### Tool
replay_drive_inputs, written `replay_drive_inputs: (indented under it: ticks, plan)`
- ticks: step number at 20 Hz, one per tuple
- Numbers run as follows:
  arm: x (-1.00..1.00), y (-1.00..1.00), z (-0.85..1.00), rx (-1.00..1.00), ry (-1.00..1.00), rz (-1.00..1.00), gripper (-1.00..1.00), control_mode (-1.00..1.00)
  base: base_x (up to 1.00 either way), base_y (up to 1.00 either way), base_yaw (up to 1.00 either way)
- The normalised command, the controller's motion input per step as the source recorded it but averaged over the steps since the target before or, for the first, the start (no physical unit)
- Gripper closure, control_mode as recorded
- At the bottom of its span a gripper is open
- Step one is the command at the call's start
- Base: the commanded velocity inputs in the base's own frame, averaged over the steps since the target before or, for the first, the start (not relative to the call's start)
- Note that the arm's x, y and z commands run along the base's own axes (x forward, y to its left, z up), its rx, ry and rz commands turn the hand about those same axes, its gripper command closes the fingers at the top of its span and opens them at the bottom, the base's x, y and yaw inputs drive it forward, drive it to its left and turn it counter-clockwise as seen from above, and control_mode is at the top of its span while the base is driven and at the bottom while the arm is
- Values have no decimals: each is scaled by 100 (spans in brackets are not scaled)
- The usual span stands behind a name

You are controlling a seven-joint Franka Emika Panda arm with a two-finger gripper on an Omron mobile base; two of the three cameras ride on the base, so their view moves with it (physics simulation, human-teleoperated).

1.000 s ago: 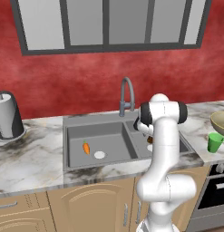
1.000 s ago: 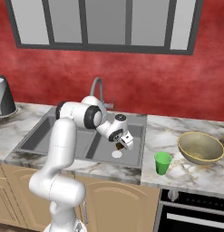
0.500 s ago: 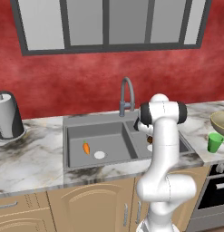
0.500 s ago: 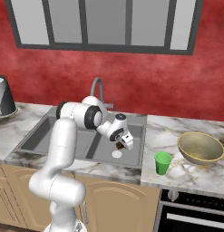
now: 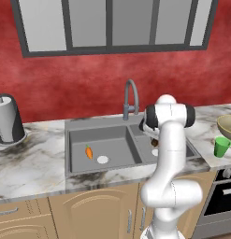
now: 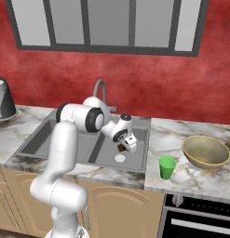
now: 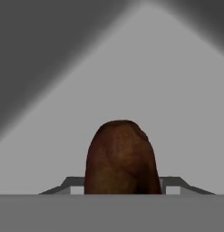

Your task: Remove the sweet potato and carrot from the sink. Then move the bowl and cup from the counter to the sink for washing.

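Gripping sweet potato (image 7: 120,158), pincer (image 6: 126,145) over sink (image 6: 46,135)

Faucet (image 5: 130,97) behind right basin, cup (image 6: 167,167) beside sink (image 5: 75,135) rim

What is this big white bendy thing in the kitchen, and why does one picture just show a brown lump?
The white bendy thing is a robot arm. It isn't real: the whole kitchen is drawn by a computer. Two pictures come from cameras riding behind the arm, one on its left and one on its right, so they show the same kitchen from two sides. The third comes from a tiny camera on the robot's hand, looking along its jaws.

The brown lump is a sweet potato. The gripper has its jaws closed on it, above the right basin of the grey sink.

In the left basin lies an orange carrot. On the marble counter to the right stand a green cup and a big tan bowl. Far left stands a grey kettle.
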Motion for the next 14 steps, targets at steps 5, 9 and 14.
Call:
replay_drive_inputs:
  ticks: [5, 9, 14]
  plan:
    - [-27, -13, 25, 5, 0, 7, 100, -100, 0, 0, 0]
    - [-30, -14, 26, 0, 0, 2, 100, -100, 0, 0, 0]
    - [-26, -3, 35, 0, 0, 9, 100, -100, 0, 0, 0]
